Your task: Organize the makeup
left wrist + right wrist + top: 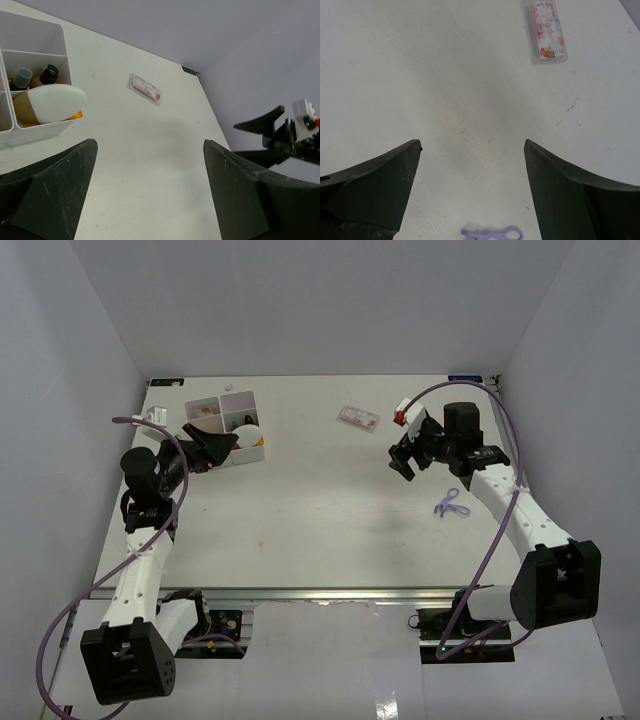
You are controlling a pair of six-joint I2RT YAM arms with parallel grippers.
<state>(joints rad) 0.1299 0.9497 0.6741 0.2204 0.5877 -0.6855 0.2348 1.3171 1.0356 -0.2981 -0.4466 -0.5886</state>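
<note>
A clear flat packet point(357, 418) with pink print lies on the table at the far middle; it also shows in the left wrist view point(145, 89) and the right wrist view point(545, 30). The orange white-capped tube point(250, 437) lies in the white compartmented box point(222, 403), near front, also in the left wrist view point(52, 103). A black-capped bottle point(49, 74) stands behind it. My left gripper point(228, 447) is open and empty just beside the box point(150, 165). My right gripper point(402, 462) is open and empty, right of the packet point(472, 145). Lipsticks and sponges are not visible.
A small purple clip point(452, 505) lies on the table under the right arm, also in the right wrist view point(492, 233). Small white bits point(152, 417) lie at the far left corner. White walls close the table on three sides.
</note>
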